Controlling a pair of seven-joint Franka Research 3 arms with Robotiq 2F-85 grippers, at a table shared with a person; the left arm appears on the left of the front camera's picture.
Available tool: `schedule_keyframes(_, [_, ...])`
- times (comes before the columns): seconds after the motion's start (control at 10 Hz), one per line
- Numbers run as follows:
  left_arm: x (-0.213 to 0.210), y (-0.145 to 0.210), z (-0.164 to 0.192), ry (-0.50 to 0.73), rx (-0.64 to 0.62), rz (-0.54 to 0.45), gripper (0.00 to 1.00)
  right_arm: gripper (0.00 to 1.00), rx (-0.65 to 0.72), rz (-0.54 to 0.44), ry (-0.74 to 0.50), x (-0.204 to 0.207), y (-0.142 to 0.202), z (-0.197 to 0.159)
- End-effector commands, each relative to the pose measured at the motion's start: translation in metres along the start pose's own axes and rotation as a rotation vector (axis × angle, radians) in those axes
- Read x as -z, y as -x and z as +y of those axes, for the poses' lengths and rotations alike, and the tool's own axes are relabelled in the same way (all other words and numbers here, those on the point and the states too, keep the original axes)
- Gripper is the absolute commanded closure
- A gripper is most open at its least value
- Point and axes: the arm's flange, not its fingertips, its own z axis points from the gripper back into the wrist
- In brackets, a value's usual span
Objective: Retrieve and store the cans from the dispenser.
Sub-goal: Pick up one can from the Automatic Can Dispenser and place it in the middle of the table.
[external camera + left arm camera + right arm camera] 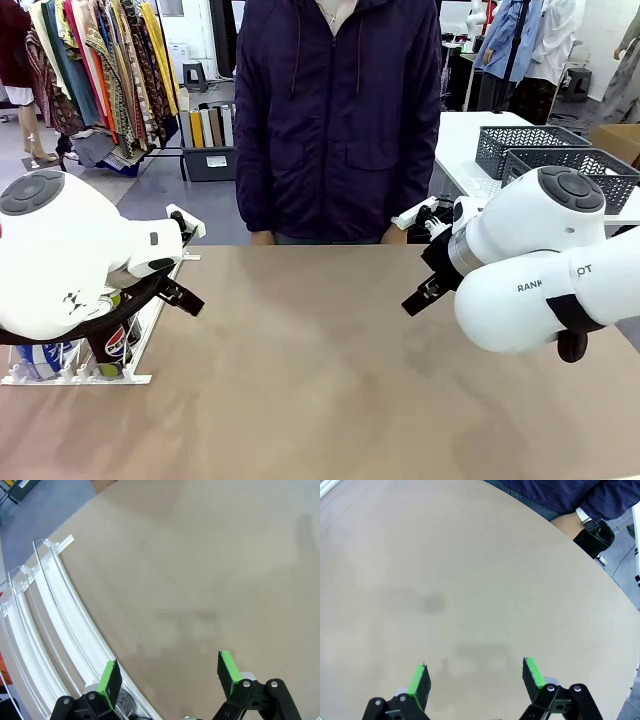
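Observation:
The dispenser, a flat white rack of thin rails, lies at the table's left edge, partly behind my left arm. A black Pepsi can and a blue-and-white can show in its lanes. My left gripper hangs just right of the rack, open with nothing between its pads. In the left wrist view the curved rails of the dispenser run along the left, and the left gripper hovers over bare table. My right gripper stands open over the table's right half.
A person in a dark jacket stands at the far edge, a hand with a black wrist strap resting near it. Two dark lattice baskets sit on a white table at the back right. The tan tabletop spreads between the arms.

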Motion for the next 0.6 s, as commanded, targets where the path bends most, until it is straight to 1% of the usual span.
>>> schedule_keyframes(0.0, [0.0, 0.0, 0.0, 0.0, 0.001, 0.0, 0.0, 0.0, 0.0, 0.0, 0.0, 0.0, 0.0, 0.0])
schedule_keyframes(0.3, [0.0, 0.0, 0.0, 0.0, 0.001, 0.0, 0.0, 0.0, 0.0, 0.0, 0.0, 0.0, 0.0, 0.0])
schedule_keyframes(0.4, [0.0, 0.0, 0.0, 0.0, 0.0, 0.0, 0.0, 0.0, -0.011, 0.017, -0.008, -0.006, 0.004, 0.001])
schedule_keyframes(0.5, [-0.014, -0.004, -0.006, 0.146, 0.045, 0.022, 0.0, 0.0, 0.02, 0.048, -0.107, -0.015, 0.007, -0.002])
